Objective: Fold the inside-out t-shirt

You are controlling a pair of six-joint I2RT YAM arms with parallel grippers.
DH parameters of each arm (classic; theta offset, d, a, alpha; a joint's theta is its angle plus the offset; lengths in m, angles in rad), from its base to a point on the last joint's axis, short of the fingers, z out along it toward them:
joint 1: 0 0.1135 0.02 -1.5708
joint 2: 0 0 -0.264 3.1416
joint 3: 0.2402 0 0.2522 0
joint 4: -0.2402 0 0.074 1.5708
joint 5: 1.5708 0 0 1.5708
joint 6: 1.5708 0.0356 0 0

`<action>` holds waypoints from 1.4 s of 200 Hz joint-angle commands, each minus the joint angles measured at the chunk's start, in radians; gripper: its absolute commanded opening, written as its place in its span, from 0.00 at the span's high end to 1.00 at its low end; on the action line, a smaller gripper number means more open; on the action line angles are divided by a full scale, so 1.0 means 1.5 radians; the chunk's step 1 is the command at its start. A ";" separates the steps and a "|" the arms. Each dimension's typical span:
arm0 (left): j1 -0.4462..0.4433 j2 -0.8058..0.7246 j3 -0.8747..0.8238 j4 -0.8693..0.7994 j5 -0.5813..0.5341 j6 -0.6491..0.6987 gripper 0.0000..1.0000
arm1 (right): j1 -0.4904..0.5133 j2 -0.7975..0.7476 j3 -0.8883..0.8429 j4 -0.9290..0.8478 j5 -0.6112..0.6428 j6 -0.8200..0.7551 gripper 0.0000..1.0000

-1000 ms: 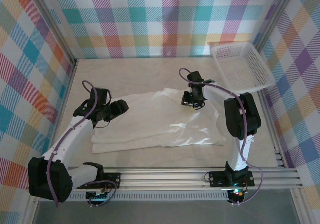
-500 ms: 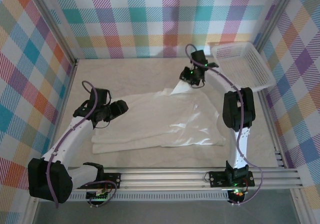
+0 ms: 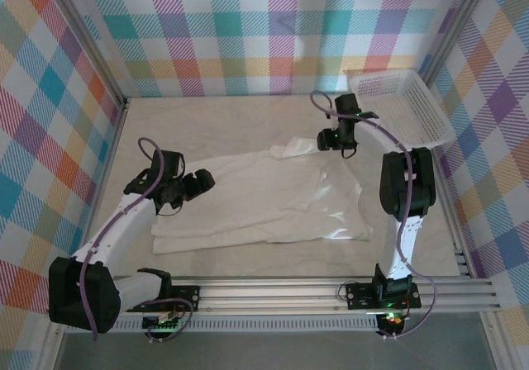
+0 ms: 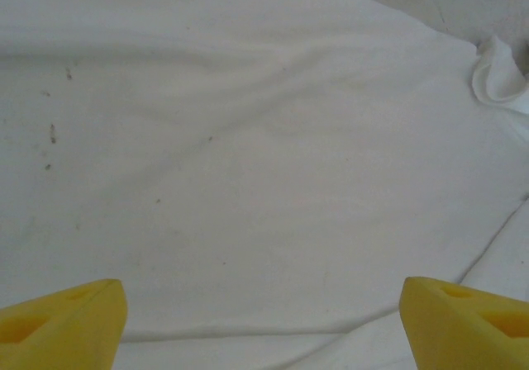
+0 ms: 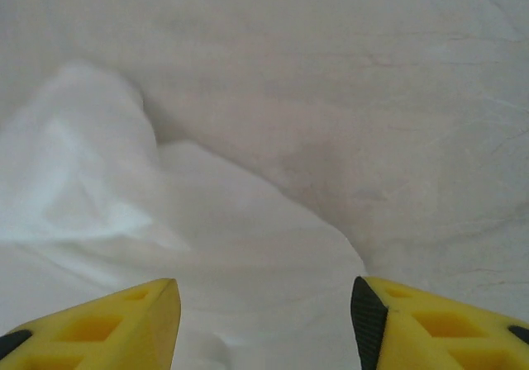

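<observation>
Left gripper point(image 3: 198, 182): jaws wide apart, nothing between them. It hangs well above the cloth, not touching it.
Left fingers point(image 4: 62, 320): yellow, at both lower corners of the left wrist view, with smooth cloth running under and ahead of them.
Right gripper point(image 3: 336, 139): jaws apart, nothing clamped.
Shirt point(image 3: 264, 196): white, spread flat on the table between the two grippers. Its left end lies under the left gripper and its far right corner under the right gripper. It has faint creases and a few dark specks ahead-left of the left fingers.
Fold point(image 5: 83, 163): raised hump of shirt cloth just ahead and left of the right gripper. It is blurred, so I can't tell which part of the shirt it is.
Table point(image 5: 372, 97): bare beige surface ahead and right of the right gripper, past the shirt's edge.
Basket point(image 3: 380, 73): white lattice, beyond and to the right of the right gripper, near but apart from it.
</observation>
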 commanded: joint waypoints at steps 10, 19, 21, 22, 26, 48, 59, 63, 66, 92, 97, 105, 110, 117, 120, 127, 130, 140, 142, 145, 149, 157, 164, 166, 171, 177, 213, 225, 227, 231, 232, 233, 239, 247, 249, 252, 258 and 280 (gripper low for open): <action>-0.008 0.018 0.038 -0.030 -0.016 0.033 0.10 | 0.017 0.039 0.017 0.020 0.041 -0.185 0.38; -0.007 0.019 0.050 -0.045 -0.030 0.044 0.10 | 0.021 0.062 0.039 0.009 0.040 -0.197 0.38; -0.006 0.019 0.053 -0.049 -0.033 0.046 0.10 | 0.022 0.068 0.044 0.005 0.041 -0.198 0.38; -0.006 0.020 0.055 -0.051 -0.035 0.048 0.10 | 0.022 0.071 0.047 0.003 0.041 -0.198 0.38; -0.006 0.019 0.060 -0.056 -0.039 0.052 0.10 | 0.022 0.083 0.060 -0.007 0.045 -0.197 0.38; -0.001 0.016 0.071 -0.069 -0.043 0.056 0.09 | 0.022 0.151 0.136 -0.074 0.066 -0.188 0.38; -0.001 0.015 0.069 -0.064 -0.039 0.053 0.09 | 0.022 0.173 0.160 -0.101 0.076 -0.182 0.38; -0.001 0.016 0.068 -0.064 -0.038 0.050 0.09 | 0.022 0.177 0.164 -0.104 0.078 -0.181 0.38; 0.000 0.016 0.066 -0.061 -0.036 0.049 0.10 | 0.022 0.178 0.164 -0.105 0.080 -0.181 0.38; 0.000 0.024 0.056 -0.047 -0.030 0.039 0.10 | 0.022 0.179 0.150 -0.095 0.069 -0.176 0.41; 0.000 0.027 0.058 -0.048 -0.033 0.039 0.10 | 0.022 0.178 0.148 -0.094 0.061 -0.175 0.45; 0.003 0.035 0.065 -0.053 -0.042 0.037 0.10 | 0.022 0.175 0.145 -0.091 0.047 -0.172 0.55; 0.006 0.041 0.074 -0.059 -0.050 0.033 0.09 | 0.022 0.175 0.146 -0.091 0.039 -0.170 0.62; 0.016 0.052 0.093 -0.068 -0.065 0.030 0.10 | 0.022 0.173 0.147 -0.092 0.035 -0.165 0.72; 0.021 0.058 0.102 -0.074 -0.073 0.029 0.10 | 0.022 0.171 0.148 -0.092 0.035 -0.162 0.76; 0.037 0.075 0.125 -0.083 -0.086 0.028 0.12 | 0.022 0.169 0.154 -0.095 0.037 -0.157 0.84; 0.045 0.085 0.135 -0.088 -0.091 0.029 0.13 | 0.022 0.168 0.156 -0.096 0.037 -0.155 0.87; 0.073 0.133 0.182 -0.114 -0.119 0.027 0.17 | 0.022 0.160 0.161 -0.099 0.036 -0.150 0.93; 0.079 0.144 0.193 -0.121 -0.126 0.026 0.18 | 0.022 0.158 0.162 -0.099 0.035 -0.149 0.94; 0.086 0.162 0.210 -0.130 -0.134 0.026 0.19 | 0.022 0.154 0.163 -0.098 0.034 -0.148 0.95; 0.096 0.186 0.232 -0.145 -0.148 0.029 0.21 | 0.022 0.149 0.163 -0.097 0.031 -0.146 0.95; 0.115 0.235 0.268 -0.160 -0.166 0.033 0.23 | 0.022 0.140 0.161 -0.093 0.025 -0.143 0.96; 0.131 0.275 0.301 -0.169 -0.167 0.033 0.24 | 0.021 0.133 0.161 -0.092 0.018 -0.141 0.97; 0.136 0.285 0.308 -0.169 -0.163 0.033 0.24 | 0.022 0.131 0.161 -0.093 0.017 -0.141 0.98; 0.147 0.311 0.325 -0.167 -0.154 0.034 0.24 | 0.022 0.127 0.160 -0.093 0.012 -0.138 0.98; 0.157 0.339 0.346 -0.163 -0.141 0.035 0.24 | 0.022 0.122 0.159 -0.094 0.008 -0.135 0.98; 0.182 0.515 0.472 -0.189 -0.088 0.070 0.24 | 0.022 0.113 0.141 -0.092 -0.002 -0.126 0.97; 0.182 0.554 0.504 -0.201 -0.083 0.088 0.24 | 0.022 0.113 0.135 -0.092 0.000 -0.127 0.97; 0.182 0.560 0.508 -0.202 -0.084 0.091 0.24 | 0.022 0.114 0.133 -0.092 0.000 -0.127 0.97; 0.182 0.573 0.518 -0.207 -0.085 0.097 0.24 | 0.022 0.112 0.130 -0.090 0.002 -0.128 0.97; 0.182 0.576 0.520 -0.209 -0.085 0.098 0.24 | 0.022 0.112 0.130 -0.089 0.002 -0.128 0.97; 0.182 0.579 0.522 -0.210 -0.086 0.099 0.25 | 0.022 0.112 0.129 -0.089 0.002 -0.128 0.97; 0.182 0.595 0.534 -0.222 -0.090 0.106 0.28 | 0.022 0.112 0.126 -0.087 0.004 -0.127 0.97; 0.182 0.614 0.546 -0.233 -0.101 0.110 0.33 | 0.022 0.112 0.124 -0.086 0.006 -0.126 0.97; 0.182 0.617 0.547 -0.235 -0.105 0.111 0.34 | 0.022 0.112 0.124 -0.085 0.006 -0.126 0.97; 0.182 0.621 0.549 -0.237 -0.110 0.111 0.35 | 0.022 0.113 0.124 -0.085 0.007 -0.125 0.97; 0.182 0.628 0.550 -0.237 -0.122 0.112 0.39 | 0.022 0.112 0.124 -0.085 0.008 -0.123 0.97; 0.184 0.643 0.568 -0.242 -0.161 0.113 0.59 | 0.021 0.113 0.130 -0.087 0.007 -0.120 0.99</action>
